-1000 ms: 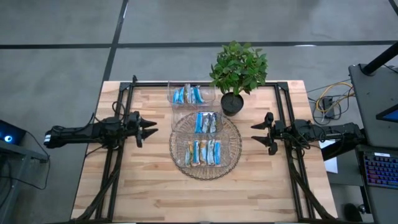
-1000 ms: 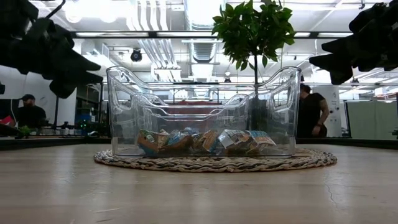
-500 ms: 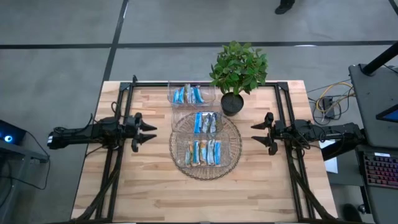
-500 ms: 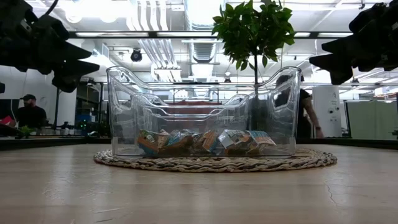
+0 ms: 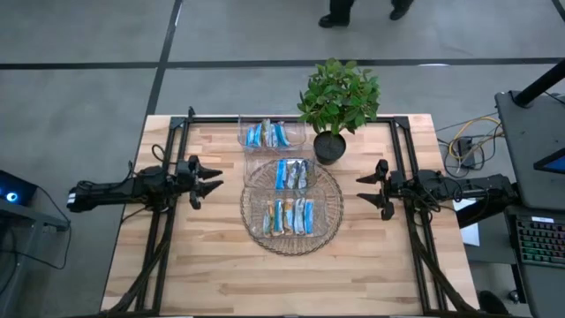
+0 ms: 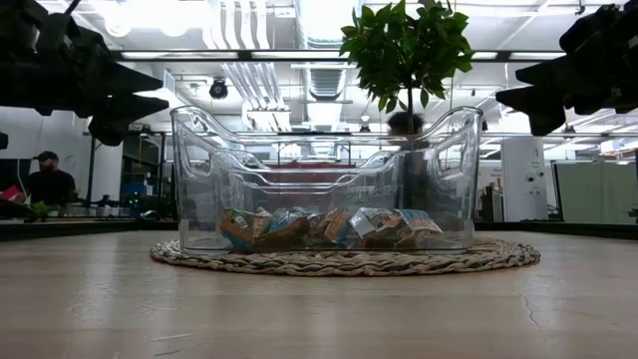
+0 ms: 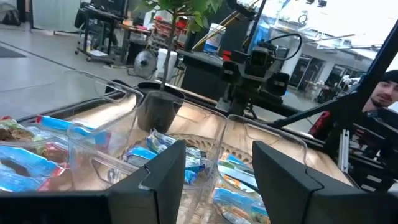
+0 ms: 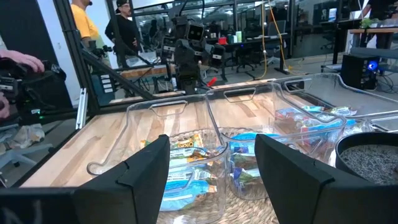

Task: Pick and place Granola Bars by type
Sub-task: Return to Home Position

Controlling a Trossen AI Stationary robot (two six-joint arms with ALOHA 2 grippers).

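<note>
Lying sorted in three clear bins (image 5: pixel 258 173): granola bars (image 5: pixel 290 215).

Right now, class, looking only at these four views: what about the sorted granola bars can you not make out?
Bar count per bin: high view, granola bars too small and overlapping.
Contents of middle bin and far bin: low view, hidden behind the near clear bin.
Wrapper print: wrist views, blurred through clear plastic.
Bars nearest the left arm: left wrist view, partly covered by its fingers.
</note>
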